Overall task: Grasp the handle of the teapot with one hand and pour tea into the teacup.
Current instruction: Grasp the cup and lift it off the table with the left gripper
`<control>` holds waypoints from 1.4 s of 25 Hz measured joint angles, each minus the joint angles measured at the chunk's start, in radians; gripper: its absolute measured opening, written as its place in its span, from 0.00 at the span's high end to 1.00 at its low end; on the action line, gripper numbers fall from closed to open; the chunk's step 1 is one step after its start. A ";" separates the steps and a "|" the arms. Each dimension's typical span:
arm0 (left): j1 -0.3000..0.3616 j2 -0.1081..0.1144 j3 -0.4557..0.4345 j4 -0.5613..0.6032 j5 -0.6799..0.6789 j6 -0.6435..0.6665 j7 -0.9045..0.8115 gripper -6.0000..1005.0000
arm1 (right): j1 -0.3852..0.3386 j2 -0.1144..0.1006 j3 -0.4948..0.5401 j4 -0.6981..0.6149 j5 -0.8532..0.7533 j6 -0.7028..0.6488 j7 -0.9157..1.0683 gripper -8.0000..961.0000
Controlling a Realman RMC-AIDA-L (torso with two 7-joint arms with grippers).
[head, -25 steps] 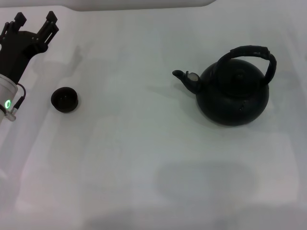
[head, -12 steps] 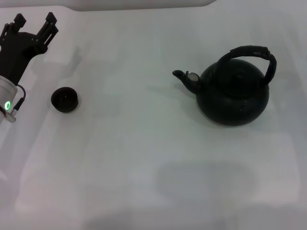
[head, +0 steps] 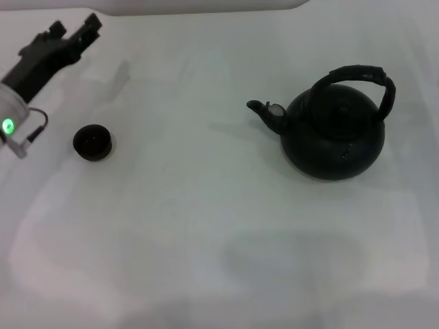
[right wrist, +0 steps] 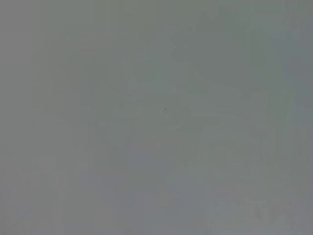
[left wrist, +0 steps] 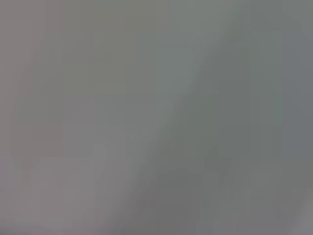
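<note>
The black teapot (head: 336,137) stands upright on the white table at the right in the head view, its spout (head: 264,111) pointing left. Its thick black arched handle (head: 358,72) rises over the lid. The tiny black teacup (head: 92,142) sits at the far left. My left gripper (head: 74,26) is open and empty at the far left back, above and behind the teacup, not touching it. My right gripper is out of view. Both wrist views show only blank grey.
The white table (head: 206,205) spreads between the teacup and the teapot. A pale wall edge (head: 206,5) runs along the back. My left arm's wrist with a green light (head: 8,126) hangs at the left edge.
My left arm has turned and swung up, so the gripper now points toward the upper right. The teapot and teacup have not moved.
</note>
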 joint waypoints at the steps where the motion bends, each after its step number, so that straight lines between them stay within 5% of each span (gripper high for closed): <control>1: -0.016 0.022 0.001 -0.002 0.053 -0.018 -0.077 0.14 | 0.001 0.000 0.001 0.000 0.000 0.003 0.000 0.12; 13: -0.228 0.243 -0.004 -0.002 0.718 -0.094 -0.706 0.14 | 0.008 -0.003 0.006 -0.006 0.000 0.037 0.000 0.12; 21: -0.309 0.264 -0.073 0.042 0.940 -0.096 -0.790 0.14 | 0.008 -0.003 0.006 -0.007 0.000 0.038 0.000 0.12; 31: -0.348 0.282 -0.101 0.046 1.004 -0.143 -0.954 0.14 | 0.008 -0.003 0.006 -0.005 0.000 0.051 0.016 0.12; 33: -0.323 0.271 -0.167 0.061 1.001 -0.174 -0.921 0.14 | 0.008 -0.003 0.006 -0.004 0.000 0.053 0.016 0.12; 35: -0.256 0.237 -0.311 0.119 1.005 -0.178 -0.819 0.14 | 0.008 -0.003 0.006 -0.004 0.000 0.057 0.016 0.12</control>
